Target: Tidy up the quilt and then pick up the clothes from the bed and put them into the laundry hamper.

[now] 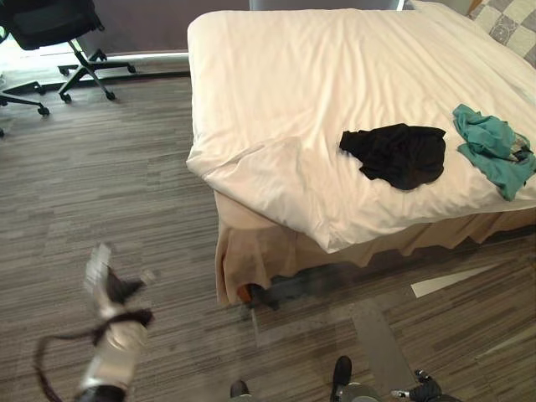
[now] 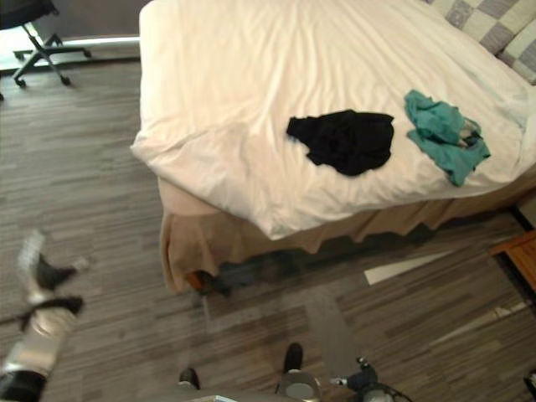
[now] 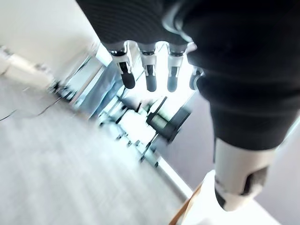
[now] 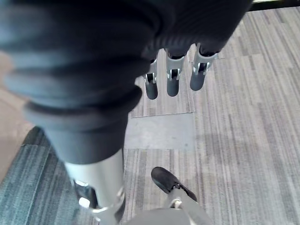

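Note:
A cream quilt [image 1: 318, 100] covers the bed, smooth on top, with its near corner hanging rumpled over the tan bed skirt [image 1: 251, 251]. On the quilt near the bed's front edge lie a black garment [image 1: 398, 153] and, to its right, a teal garment [image 1: 494, 146]. My left hand [image 1: 109, 280] hangs over the floor well left of the bed, fingers [image 3: 147, 75] straight and holding nothing. My right hand [image 4: 172, 79] hangs low over the floor by my side, its fingers straight and empty too.
A black office chair [image 1: 59, 25] stands on the striped floor at the far left. A checkered pillow [image 1: 511, 25] lies at the head of the bed, far right. A wooden piece of furniture [image 2: 519, 255] shows at the right edge, past the bed.

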Controlling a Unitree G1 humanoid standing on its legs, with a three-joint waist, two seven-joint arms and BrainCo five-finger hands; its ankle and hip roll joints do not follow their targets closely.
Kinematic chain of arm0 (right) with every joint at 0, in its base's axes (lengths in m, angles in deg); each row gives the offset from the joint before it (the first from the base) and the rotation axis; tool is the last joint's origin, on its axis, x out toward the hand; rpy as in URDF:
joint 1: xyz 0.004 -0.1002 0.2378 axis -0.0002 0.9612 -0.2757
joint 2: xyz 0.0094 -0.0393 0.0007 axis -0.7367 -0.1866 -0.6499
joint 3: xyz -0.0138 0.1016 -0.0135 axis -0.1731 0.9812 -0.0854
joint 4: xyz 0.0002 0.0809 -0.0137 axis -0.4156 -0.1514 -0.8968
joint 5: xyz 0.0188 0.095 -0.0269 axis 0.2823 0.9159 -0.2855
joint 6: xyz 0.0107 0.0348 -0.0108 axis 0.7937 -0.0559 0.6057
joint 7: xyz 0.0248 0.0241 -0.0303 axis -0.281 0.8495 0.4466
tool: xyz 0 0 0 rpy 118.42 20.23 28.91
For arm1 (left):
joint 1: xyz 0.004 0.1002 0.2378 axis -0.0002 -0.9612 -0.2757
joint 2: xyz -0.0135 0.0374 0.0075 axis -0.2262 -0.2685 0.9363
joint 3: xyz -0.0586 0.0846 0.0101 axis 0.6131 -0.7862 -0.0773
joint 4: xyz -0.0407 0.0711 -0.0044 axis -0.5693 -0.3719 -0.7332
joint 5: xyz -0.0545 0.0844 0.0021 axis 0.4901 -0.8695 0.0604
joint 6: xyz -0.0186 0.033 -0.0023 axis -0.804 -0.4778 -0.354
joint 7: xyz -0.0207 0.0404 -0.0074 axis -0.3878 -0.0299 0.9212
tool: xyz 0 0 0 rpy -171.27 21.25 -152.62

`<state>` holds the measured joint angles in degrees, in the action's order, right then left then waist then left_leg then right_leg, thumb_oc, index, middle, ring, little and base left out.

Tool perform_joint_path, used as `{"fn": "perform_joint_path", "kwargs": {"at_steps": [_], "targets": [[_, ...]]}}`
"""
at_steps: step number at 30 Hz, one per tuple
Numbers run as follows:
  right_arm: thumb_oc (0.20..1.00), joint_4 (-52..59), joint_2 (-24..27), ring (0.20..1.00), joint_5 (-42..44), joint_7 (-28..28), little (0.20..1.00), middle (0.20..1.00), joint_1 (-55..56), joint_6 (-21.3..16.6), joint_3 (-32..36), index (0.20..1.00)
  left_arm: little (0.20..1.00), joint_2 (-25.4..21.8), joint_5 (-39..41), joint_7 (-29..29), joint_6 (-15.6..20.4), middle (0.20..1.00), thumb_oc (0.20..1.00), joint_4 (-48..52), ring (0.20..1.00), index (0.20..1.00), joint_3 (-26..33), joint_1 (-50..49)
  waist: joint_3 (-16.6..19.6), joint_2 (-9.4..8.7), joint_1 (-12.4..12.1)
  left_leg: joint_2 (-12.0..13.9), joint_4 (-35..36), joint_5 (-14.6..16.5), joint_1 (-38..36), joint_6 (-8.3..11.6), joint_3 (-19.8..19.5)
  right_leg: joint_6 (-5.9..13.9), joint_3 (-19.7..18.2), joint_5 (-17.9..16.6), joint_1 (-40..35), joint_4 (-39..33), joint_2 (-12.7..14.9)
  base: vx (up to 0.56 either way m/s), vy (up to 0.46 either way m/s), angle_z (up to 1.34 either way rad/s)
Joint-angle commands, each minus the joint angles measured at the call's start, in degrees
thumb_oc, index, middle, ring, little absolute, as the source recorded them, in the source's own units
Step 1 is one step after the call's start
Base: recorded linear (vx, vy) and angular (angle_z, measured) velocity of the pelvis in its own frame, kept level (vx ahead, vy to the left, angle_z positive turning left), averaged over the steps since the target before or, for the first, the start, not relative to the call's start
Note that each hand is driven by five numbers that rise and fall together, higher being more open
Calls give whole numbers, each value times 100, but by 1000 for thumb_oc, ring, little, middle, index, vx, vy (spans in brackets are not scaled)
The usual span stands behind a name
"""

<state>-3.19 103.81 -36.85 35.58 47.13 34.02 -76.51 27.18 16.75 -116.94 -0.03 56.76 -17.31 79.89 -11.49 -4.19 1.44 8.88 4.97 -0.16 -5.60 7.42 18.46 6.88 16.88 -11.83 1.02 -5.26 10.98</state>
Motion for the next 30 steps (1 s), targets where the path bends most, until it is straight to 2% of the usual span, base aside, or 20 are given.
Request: {"fn": "perform_joint_path", "kwargs": {"at_steps": [1, 3, 4, 5, 6, 7, 8, 10, 11, 12, 13, 18, 19, 20, 21, 22, 24, 28, 29, 30], "targets": [[1000, -293, 249, 1000, -15, 76, 1000, 1000, -364, 13, -93, 1000, 1000, -552, -243, -261, 199, 1000, 1000, -206, 1000, 1000, -382, 1166, -368, 304, 102, 312, -41, -309, 409, 165, 249, 673, -10, 932, 24, 241, 290, -62, 9, 2], [1000, -260, 316, 1000, -21, 66, 1000, 1000, -522, 10, -219, 1000, 1000, -824, -522, -295, 125, 1000, 1000, -239, 1000, 1000, -769, 1898, -476, 325, 191, 339, -26, -374, 585, 187, 306, 673, -57, 885, 284, 282, 265, -105, 14, -3], [1000, -160, 383, 1000, 42, 69, 1000, 1000, -687, -33, -361, 1000, 1000, -1036, -860, -294, -4, 1000, 1000, -376, 1000, 1000, -1382, 2756, -581, 322, 296, 363, -23, -432, 766, 203, 369, 688, -122, 824, 540, 324, 245, -88, 7, -6], [1000, -162, 372, 1000, 42, 68, 1000, 1000, -693, -33, -339, 1000, 1000, -1039, -856, -302, 1, 1000, 1000, -408, 1000, 1000, -1428, 2813, -583, 316, 272, 363, -25, -433, 777, 203, 371, 687, -126, 825, 556, 330, 246, -47, 22, -13], [1000, -75, 436, 1000, 115, 91, 1000, 1000, -819, -68, -492, 1000, 1000, -1250, -1145, -247, -165, 1000, 1000, -697, 1000, 1000, -2029, 3643, -654, 332, 416, 396, -26, -368, 865, 264, 395, 751, -224, 843, 719, 345, 240, -60, 6, -18], [1000, -74, 416, 1000, 118, 92, 1000, 1000, -833, -70, -462, 1000, 1000, -1252, -1137, -261, -158, 1000, 1000, -757, 1000, 1000, -2109, 3750, -688, 306, 385, 398, -32, -483, 929, 216, 461, 703, -198, 756, 790, 362, 243, -5, 22, -27], [1000, -42, 460, 1000, 166, 114, 1000, 1000, -909, -91, -547, 1000, 1000, -1315, -1246, -221, -255, 1000, 1000, -943, 1000, 1000, -2425, 4159, -701, 324, 470, 403, -28, -394, 942, 271, 435, 758, -259, 805, 841, 361, 234, -47, 7, -25], [1000, 30, 495, 1000, 301, 157, 1000, 1000, -1050, -144, -633, 1000, 1000, -1295, -1476, -122, -446, 1000, 1000, -1772, 1000, 1000, -3265, 5115, -791, 302, 592, 430, -39, -429, 1070, 274, 523, 777, -322, 737, 1080, 403, 228, -39, 18, -23], [1000, 151, 523, 1000, 435, 220, 1000, 1000, -1111, -204, -677, 1000, 1000, -1223, -1718, -47, -623, 1000, 1000, -2476, 1000, 1000, -3985, 5916, -901, 260, 678, 449, -56, -460, 1188, 269, 584, 787, -393, 698, 1283, 452, 214, -63, 3, -29], [1000, 152, 506, 1000, 437, 221, 1000, 1000, -1115, -203, -657, 1000, 1000, -1210, -1709, -55, -613, 1000, 1000, -2519, 1000, 1000, -4043, 5983, -906, 247, 655, 448, -57, -461, 1194, 268, 586, 787, -397, 700, 1295, 459, 215, -87, 1, -35], [1000, 318, 539, 1000, 559, 281, 1000, 1000, -1135, -276, -701, 1000, 1000, -1097, -1935, 29, -776, 1000, 1000, -3031, 1000, 1000, -4493, 6453, -1028, 214, 748, 466, -86, -483, 1286, 265, 638, 789, -435, 675, 1444, 502, 219, -45, 2, -42], [1000, 282, 419, 1000, 704, 306, 1000, 1000, -1042, -309, -795, 1000, 1000, -608, -2125, 297, -960, 1000, 1000, -3970, 1000, 1000, -4953, 6908, -1234, 128, 836, 524, -260, -450, 1454, 260, 659, 780, -438, 658, 1598, 548, 243, -48, -29, -26], [1000, 215, 382, 1000, 756, 291, 1000, 1000, -991, -309, -838, 1000, 922, -391, -2271, 547, -1001, 922, 922, -4333, 922, 922, -5112, 6919, -1289, 99, 871, 535, -327, -437, 1477, 257, 644, 766, -433, 671, 1607, 569, 251, -28, -31, -8], [1000, 214, 378, 1000, 757, 291, 1000, 1000, -990, -310, -833, 1000, 536, -383, -2270, 546, -998, 536, 536, -4344, 536, 536, -5121, 6929, -1289, 98, 866, 535, -330, -435, 1479, 257, 643, 766, -432, 672, 1607, 570, 251, 0, 0, 0], [1000, 152, 373, 1000, 816, 279, 1000, 1000, -984, -311, -816, 1000, 492, -296, -2382, 730, -995, 492, 492, -4501, 492, 492, -5198, 6864, -1303, 99, 879, 535, -330, -430, 1459, 257, 642, 761, -415, 685, 1591, 577, 257, -2, 4, 11], [1000, 109, 367, 1000, 861, 258, 1000, 1000, -955, -296, -782, 1000, 200, -238, -2510, 880, -992, 200, 200, -4599, 200, 200, -5246, 6751, -1310, 106, 886, 527, -320, -426, 1429, 259, 651, 757, -410, 695, 1566, 578, 267, 2, 6, 18], [1000, 31, 381, 1000, 950, 210, 1000, 1000, -826, -266, -667, 1000, 200, -116, -2653, 1248, -931, 200, 200, -4748, 200, 200, -5129, 6170, -1252, 137, 862, 497, -248, -407, 1239, 264, 687, 744, -368, 759, 1418, 569, 269, 31, 24, 15], [1000, 186, 475, 1000, 944, 204, 1000, 1000, -729, -225, -532, 1000, 200, -56, -2621, 1471, -855, 200, 200, -4794, 200, 200, -4685, 5004, -1040, 217, 816, 426, -105, -365, 891, 258, 736, 724, -332, 825, 1113, 522, 252, 72, 34, -2], [1000, 438, 546, 1000, 911, 218, 1000, 1000, -783, -212, -435, 1000, 282, 57, -2410, 1438, -835, 282, 282, -4764, 282, 282, -4190, 4153, -867, 272, 736, 379, -60, -317, 695, 247, 733, 701, -317, 861, 907, 504, 252, 107, 47, -5], [1000, 446, 559, 1000, 911, 218, 1000, 1000, -772, -207, -446, 1000, 382, 58, -2414, 1437, -838, 382, 382, -4750, 382, 382, -4169, 4124, -862, 280, 749, 380, -59, -315, 687, 248, 732, 702, -315, 862, 897, 500, 251, 90, 36, -7]]}}
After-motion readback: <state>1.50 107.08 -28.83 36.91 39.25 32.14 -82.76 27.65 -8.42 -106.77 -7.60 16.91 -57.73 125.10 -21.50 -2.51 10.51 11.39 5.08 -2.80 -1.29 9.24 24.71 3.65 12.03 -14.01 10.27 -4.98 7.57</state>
